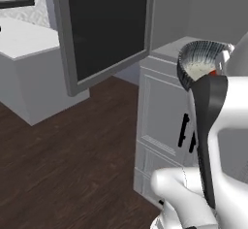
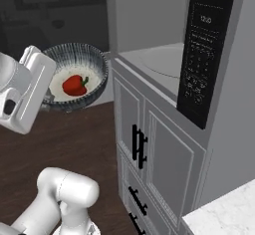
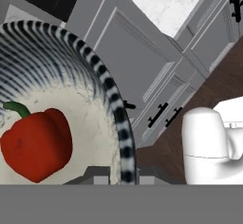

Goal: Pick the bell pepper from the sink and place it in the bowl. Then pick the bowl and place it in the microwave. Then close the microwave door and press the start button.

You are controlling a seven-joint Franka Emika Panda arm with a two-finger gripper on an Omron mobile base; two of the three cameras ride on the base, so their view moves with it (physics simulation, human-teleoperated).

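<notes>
A: On the left the microwave door [image 1: 104, 31] stands open, its dark glass toward us. If the arm swings wide to that side, the bowl [image 2: 75, 74] can knock the door frame.

B: And the bowl itself?

A: It is held in the air, just left of the cabinet front [image 2: 149, 154] and about level with the microwave [image 2: 159, 62] floor. The gripper [image 3: 116, 176] is clamped on the bowl rim: the striped rim passes between the two finger tips in the hand view. The bell pepper [image 2: 74, 85] lies inside, on the pale bottom.

B: What can go wrong?

A: The grip is on one edge only (so the weight hangs to one side). I think the bowl can tilt or slip, and then the pepper rolls out onto the wood floor [image 1: 63, 170].

B: Is there room to the right?

A: The cavity is open, with the pale turntable [image 2: 159, 59] bare. But its front edge is near the bowl, and the black control strip [image 2: 204, 50] closes the right side. The bowl must rise over the edge, I judge, and enter straight.
</notes>
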